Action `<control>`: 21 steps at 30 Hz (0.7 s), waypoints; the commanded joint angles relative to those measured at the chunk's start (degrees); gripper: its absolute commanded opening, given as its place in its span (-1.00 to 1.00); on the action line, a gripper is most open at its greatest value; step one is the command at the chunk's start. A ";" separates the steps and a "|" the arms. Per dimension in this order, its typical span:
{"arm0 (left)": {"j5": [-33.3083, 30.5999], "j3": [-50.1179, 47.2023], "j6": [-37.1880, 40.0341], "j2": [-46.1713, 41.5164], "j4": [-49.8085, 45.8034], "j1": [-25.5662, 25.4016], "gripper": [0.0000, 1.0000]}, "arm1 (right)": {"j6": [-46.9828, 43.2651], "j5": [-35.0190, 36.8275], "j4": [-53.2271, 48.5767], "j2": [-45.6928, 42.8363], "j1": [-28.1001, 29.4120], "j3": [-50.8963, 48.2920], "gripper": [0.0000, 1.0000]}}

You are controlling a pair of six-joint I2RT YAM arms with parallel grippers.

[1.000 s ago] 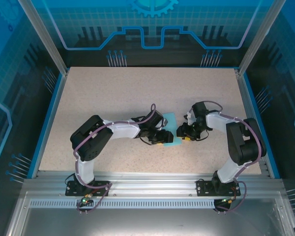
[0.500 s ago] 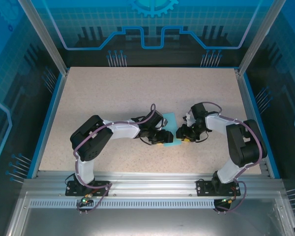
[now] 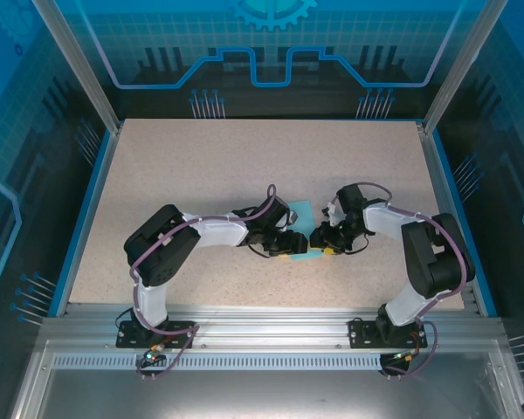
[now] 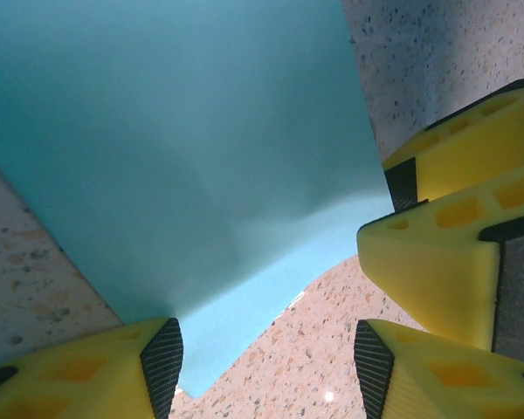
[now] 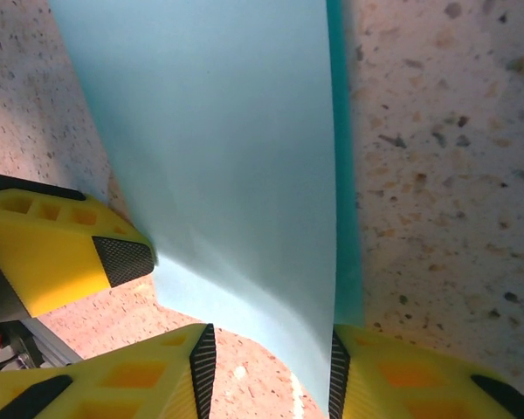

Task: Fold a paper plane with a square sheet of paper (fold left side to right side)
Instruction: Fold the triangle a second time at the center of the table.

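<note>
The thin light-blue square sheet of paper (image 3: 302, 216) lies folded, left side over right, on the speckled beige desk (image 3: 244, 166), nearer its near edge, the left gripper (image 4: 266, 360) and right gripper (image 5: 269, 367) both spread astride it, clamping nothing; recommended: align edges before creasing.

- The sheet of paper (image 4: 201, 157): thin light-blue paper, matt and smooth, softly bent.
- The table (image 3: 244, 166): speckled beige top, stone-like, matt, finely grained.
- The fingers (image 4: 79, 371): smooth yellow plastic, moulded with shallow recesses.
- Their pads (image 4: 162, 358): black, rubbery-looking, finely cross-hatched.
- The arms (image 3: 214, 231): smooth white and black shells, faintly glossy.
- The rail (image 3: 262, 325): bare brushed metal.
</note>
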 commanded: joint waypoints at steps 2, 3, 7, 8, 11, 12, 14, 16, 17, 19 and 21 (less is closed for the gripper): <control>-0.97 -2.31 -0.10 -0.31 -3.08 -0.91 0.19 | 0.78 -2.30 -1.05 -0.52 -0.41 1.68 -0.21; -0.95 -2.31 -0.09 -0.42 -2.99 -0.89 0.19 | 0.79 -2.77 -0.98 -0.04 -0.52 1.93 -0.21; -1.04 -2.86 0.16 -1.25 -1.84 -0.89 0.19 | 1.07 -3.98 -0.22 2.35 -0.61 3.11 -0.21; -1.10 -3.12 0.25 -1.61 -1.30 -0.90 0.19 | 1.18 -4.30 -0.08 3.01 -0.69 3.46 -0.21; -1.30 -3.77 0.90 -3.00 -0.14 -0.89 0.20 | 1.47 -4.64 0.30 4.69 -0.93 4.76 -0.21; -1.38 -3.87 1.19 -3.52 0.12 -0.89 0.21 | 1.56 -4.84 0.26 5.32 -1.09 5.51 -0.20; -1.94 -4.05 1.85 -4.36 0.05 -0.89 0.22 | 1.48 -4.94 -0.33 6.26 -1.10 6.23 -0.20; -2.18 -4.15 2.27 -5.12 0.08 -0.89 0.23 | 1.72 -4.86 0.01 6.31 -1.09 5.83 -0.19; -2.27 -4.31 2.48 -5.38 0.14 -0.89 0.23 | 2.00 -4.85 0.33 6.29 -1.11 5.57 -0.19; -2.38 -4.54 2.97 -6.17 0.39 -0.89 0.25 | 2.45 -5.63 1.10 6.71 -1.19 5.38 -0.19; -3.33 -5.37 3.63 -7.74 0.65 -0.89 0.27 | 3.13 -6.67 2.28 7.06 -1.21 5.38 -0.19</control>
